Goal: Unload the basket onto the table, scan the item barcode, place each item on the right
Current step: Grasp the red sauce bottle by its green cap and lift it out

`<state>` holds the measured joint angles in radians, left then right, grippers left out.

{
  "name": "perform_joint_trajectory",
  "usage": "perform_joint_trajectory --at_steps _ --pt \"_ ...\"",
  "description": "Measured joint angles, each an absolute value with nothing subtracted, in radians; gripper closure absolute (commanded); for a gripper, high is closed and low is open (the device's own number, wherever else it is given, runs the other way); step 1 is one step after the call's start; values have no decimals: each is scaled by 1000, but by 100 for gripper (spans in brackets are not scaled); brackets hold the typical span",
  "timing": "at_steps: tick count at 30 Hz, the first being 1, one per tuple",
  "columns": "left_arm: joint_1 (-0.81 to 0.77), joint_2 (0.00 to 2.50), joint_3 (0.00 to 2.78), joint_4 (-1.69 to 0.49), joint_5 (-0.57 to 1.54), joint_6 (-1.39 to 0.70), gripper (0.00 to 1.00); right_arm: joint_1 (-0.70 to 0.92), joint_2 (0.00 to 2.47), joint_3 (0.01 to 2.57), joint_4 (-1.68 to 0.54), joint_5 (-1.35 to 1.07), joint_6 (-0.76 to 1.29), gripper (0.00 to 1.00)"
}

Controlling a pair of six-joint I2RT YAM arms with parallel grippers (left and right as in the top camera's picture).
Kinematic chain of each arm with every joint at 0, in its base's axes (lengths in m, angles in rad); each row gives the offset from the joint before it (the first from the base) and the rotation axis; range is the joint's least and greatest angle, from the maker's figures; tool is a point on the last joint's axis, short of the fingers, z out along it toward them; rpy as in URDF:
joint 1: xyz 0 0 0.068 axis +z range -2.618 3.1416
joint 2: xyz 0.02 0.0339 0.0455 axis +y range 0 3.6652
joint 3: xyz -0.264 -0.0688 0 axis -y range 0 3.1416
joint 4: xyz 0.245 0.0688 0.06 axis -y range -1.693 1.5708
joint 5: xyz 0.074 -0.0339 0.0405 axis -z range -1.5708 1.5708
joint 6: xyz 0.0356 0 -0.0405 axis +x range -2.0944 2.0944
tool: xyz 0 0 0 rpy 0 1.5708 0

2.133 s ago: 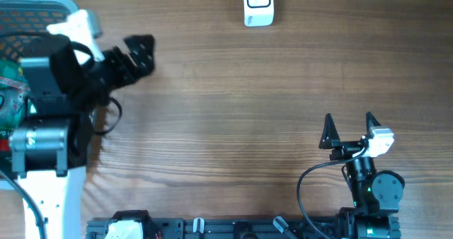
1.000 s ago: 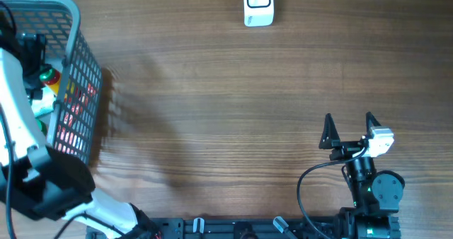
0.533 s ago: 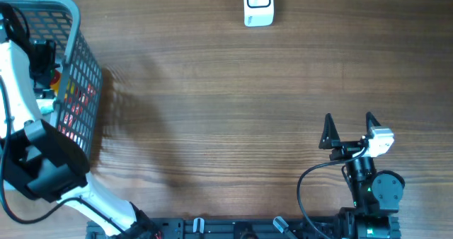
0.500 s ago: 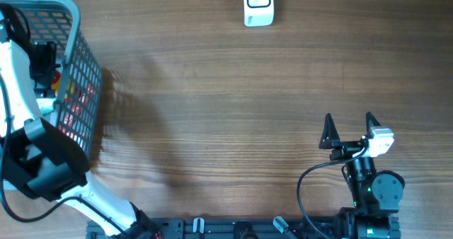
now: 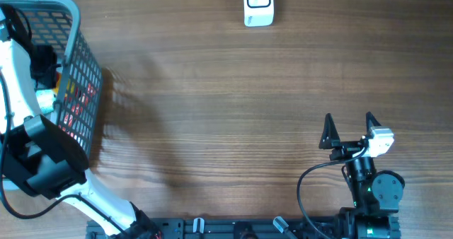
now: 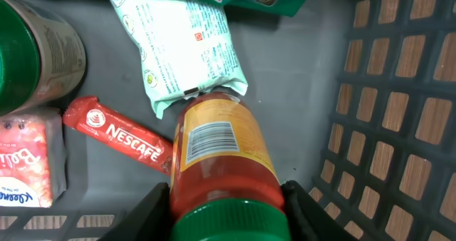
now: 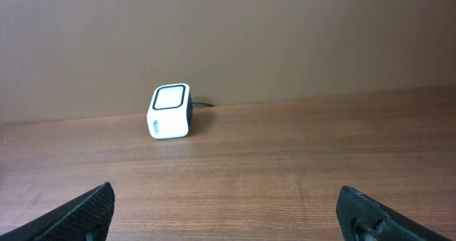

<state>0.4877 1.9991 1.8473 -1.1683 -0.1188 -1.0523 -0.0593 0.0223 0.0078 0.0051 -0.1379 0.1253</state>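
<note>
**Left gripper, wide a second ago, now clamps the orange jar**

Its fingers press both sides of the jar, which lies barcode up in the basket, touching a red Nescafe stick. Scanner stands at the table's far edge. Right gripper, near edge, fingers spread wide, holds nothing.

Wrist view: jar lid cut off at bottom edge. Overhead: basket runs off upper left. Left gripper touches jar.
</note>
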Motion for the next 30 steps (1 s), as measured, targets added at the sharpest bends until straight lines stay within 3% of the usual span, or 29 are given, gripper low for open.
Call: perform_joint_trajectory --at_steps 15,30 --pt "507 1953 1848 -1174 -112 -1015 71 -59 22 8 5 -138 125 0" --pt "537 1497 1848 -1185 -102 -988 69 -59 22 8 5 -138 125 0"
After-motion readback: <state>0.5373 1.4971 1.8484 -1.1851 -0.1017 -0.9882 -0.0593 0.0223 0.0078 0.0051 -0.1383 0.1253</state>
